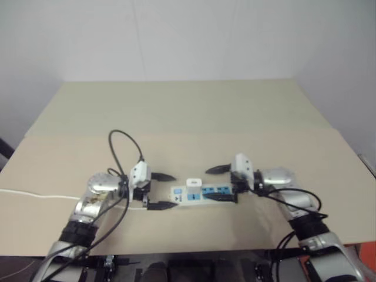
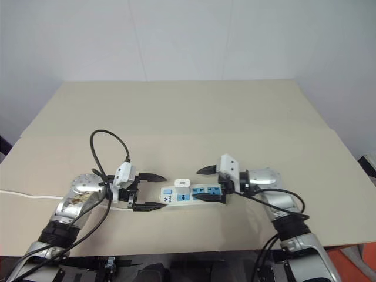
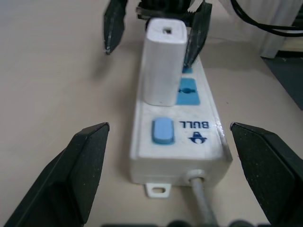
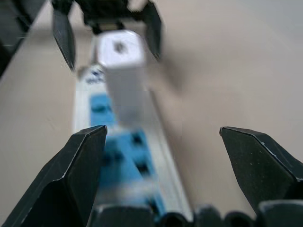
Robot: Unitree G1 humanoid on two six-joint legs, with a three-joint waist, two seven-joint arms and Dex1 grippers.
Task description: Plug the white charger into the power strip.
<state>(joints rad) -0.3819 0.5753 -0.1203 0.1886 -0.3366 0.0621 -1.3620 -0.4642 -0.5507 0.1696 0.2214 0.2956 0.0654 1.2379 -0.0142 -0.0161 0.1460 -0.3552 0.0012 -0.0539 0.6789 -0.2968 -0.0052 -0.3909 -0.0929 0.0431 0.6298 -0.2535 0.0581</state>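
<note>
We see the white charger (image 1: 194, 184) standing upright, plugged into the power strip (image 1: 202, 194) on the surface (image 1: 194, 117); left claw (image 1: 163, 191) and right claw (image 1: 218, 183) both spread wide, holding nothing.

Both arms reach in low over the table's near edge, wrists turned inward so the grippers face each other. The left gripper (image 1: 163, 191) has its two black fingers spread wide, one above the other in the head views. The right gripper (image 1: 218, 183) mirrors it, fingers likewise spread wide and holding nothing.
</note>
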